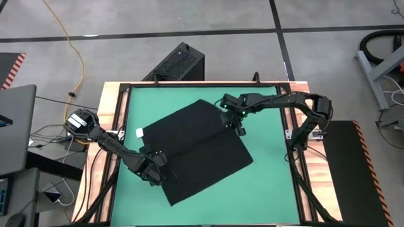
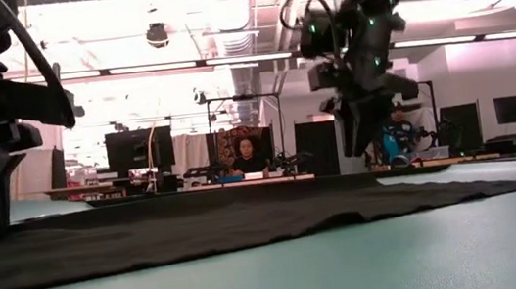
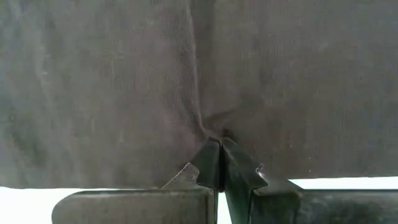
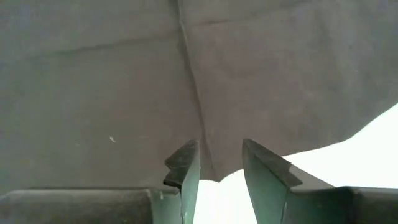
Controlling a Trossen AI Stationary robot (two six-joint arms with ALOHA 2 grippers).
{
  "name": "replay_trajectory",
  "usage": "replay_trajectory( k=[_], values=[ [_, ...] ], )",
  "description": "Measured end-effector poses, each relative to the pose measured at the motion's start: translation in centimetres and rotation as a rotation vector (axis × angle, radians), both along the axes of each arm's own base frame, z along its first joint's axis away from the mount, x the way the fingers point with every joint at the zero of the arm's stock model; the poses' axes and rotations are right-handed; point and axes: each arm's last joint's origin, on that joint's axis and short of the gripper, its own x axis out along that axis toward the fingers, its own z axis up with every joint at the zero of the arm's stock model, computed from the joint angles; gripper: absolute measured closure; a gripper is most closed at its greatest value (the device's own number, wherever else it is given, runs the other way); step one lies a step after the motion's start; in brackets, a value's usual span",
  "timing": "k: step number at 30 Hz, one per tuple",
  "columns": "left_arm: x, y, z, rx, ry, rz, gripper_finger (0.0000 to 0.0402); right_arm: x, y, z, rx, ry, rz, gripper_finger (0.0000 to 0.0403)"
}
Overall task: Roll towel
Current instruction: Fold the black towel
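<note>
The towel [image 1: 197, 151] is lying spread flat on the green table [image 1: 265, 183]. The left gripper [image 3: 219, 144] is pinching its near-left edge; the right gripper [image 4: 219, 163], fingers apart, is hovering over its far-right edge.

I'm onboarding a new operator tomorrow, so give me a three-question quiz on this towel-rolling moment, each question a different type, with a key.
1. True or false: the left claw is shut on the edge of the black towel.
2. Multiple choice: how do the right claw's fingers stand? A) pinched on cloth B) apart, with nothing between them C) out of view.
3. Short answer: what small white item shows at the towel's corner nearest the table's left rail?

Key
1. True: the wrist view shows the cloth puckered where the fingertips meet.
2. B: they stand apart above the towel's far edge.
3. The white tag.
</note>
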Motion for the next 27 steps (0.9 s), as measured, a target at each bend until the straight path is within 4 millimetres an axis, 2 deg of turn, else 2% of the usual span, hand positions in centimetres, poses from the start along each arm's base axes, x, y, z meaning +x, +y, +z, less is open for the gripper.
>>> replay_trajectory(
  k=[3,8,20,27],
  values=[
    [-0.2,0.1,0.0,0.018,0.013,-0.001,0.0401,-0.3,-0.4,-1.1,0.004,0.007,0.023,0.0259],
    [-0.1,0.2,0.0,0.029,0.013,-0.025,0.0401,-0.1,-0.1,-1.7,-0.034,-0.017,0.059,0.0259],
    [-0.1,0.2,0.0,0.04,0.004,-0.018,0.0401,-0.1,0.2,-2.2,-0.056,-0.024,0.08,0.0259],
    [-0.1,0.2,0.0,0.044,0.002,-0.023,0.0401,-1.1,0.5,-4.1,-0.088,-0.004,0.096,0.0259]
  ],
)
